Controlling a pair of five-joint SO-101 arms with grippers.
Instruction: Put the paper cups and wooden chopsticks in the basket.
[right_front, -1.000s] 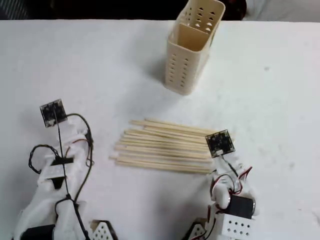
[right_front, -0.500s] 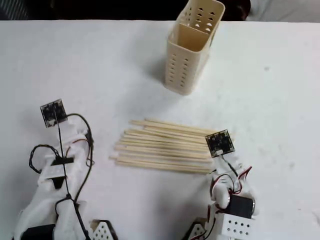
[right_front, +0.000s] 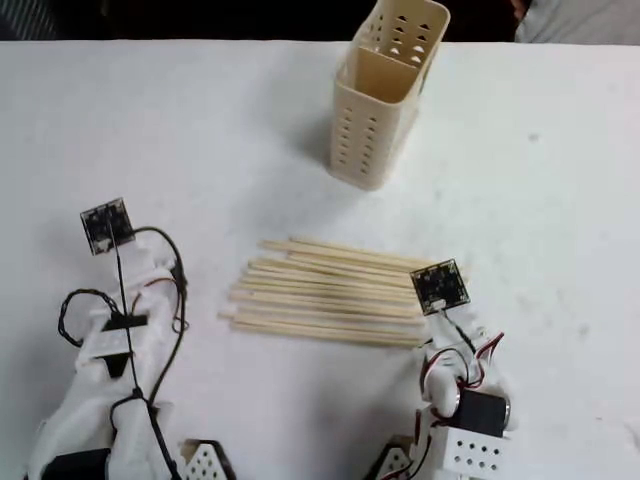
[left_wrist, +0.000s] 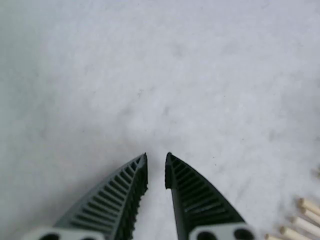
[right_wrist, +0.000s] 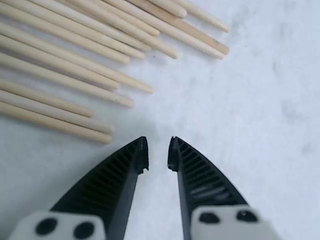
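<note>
Fingers first: the right fingers (right_wrist: 120, 180) are only a narrow slit apart with nothing between them, low over the worktop (right_wrist: 260, 90) and just short of the ends of the chopsticks (right_wrist: 60, 65). The left fingers (left_wrist: 117, 200) are the same deal, a thin gap and empty, over bare worktop well off to the side. Only a few stick ends poke into the edge of that wrist's view.

From where I'm standing the chopsticks are all in one loose flat bunch mid-worktop, roughly parallel, some overlapping. The basket (right_front: 375, 110) stands upright at the far side, well apart from them, with its open mouth up. Can't really see down into it.

My read: the right side is lined up at the stick ends because that's the easy way in, so it looks like the one to go first. Nothing's been grabbed yet. That slit looks too tight to drop over a stick, so I'd guess it needs to widen a bit. With that tall narrow basket, a stick probably has to be tipped on end to go in.
</note>
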